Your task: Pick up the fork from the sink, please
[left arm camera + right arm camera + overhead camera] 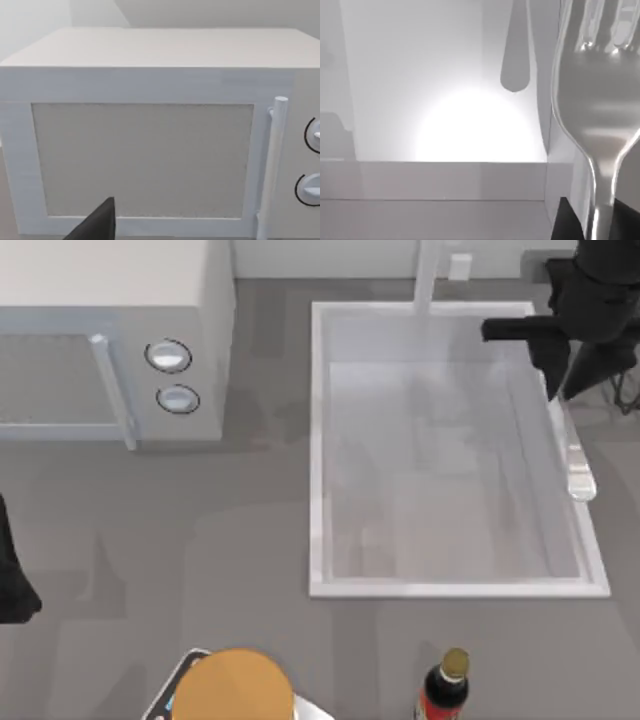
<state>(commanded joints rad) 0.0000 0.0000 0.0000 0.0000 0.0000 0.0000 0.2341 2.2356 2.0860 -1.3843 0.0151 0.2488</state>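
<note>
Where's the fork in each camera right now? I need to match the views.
Top view: the fork is over the sink by its right rim, held by the right gripper.
Right wrist view: fork close up, tines pointing away from the gripper.
Left wrist view: faces the microwave; left arm parked at the table's left edge.
Shared landmark: the sink's white wall.

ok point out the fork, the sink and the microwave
fork [592,105], right wrist view, on its neck below the tines
sink [318,450], top view, on its left rim
microwave [145,160], left wrist view, on its door
</note>
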